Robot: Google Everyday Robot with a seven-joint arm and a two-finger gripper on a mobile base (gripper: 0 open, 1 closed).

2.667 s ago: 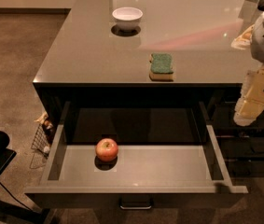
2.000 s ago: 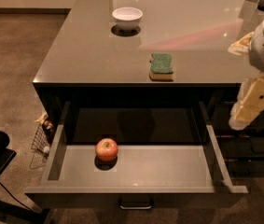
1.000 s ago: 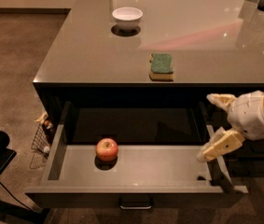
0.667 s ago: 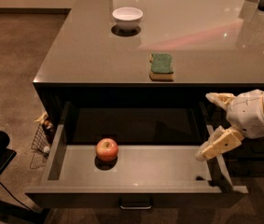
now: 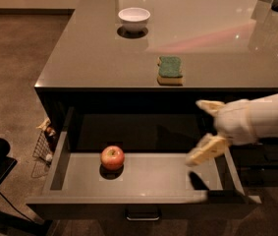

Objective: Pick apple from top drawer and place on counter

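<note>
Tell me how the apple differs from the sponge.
The apple is round and red; the sponge is flat, rectangular, green-topped. The apple lies in the open top drawer; the sponge on the counter. Neither is held: the open gripper hangs over the drawer's right end.

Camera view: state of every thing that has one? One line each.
top drawer: pulled open
apple: resting on the drawer floor, left of middle, not held
gripper: jaws open, empty, over the drawer's right side, apart from the apple
counter: bears bowl and sponge
bowl: upright
sponge: flat, green side up
</note>
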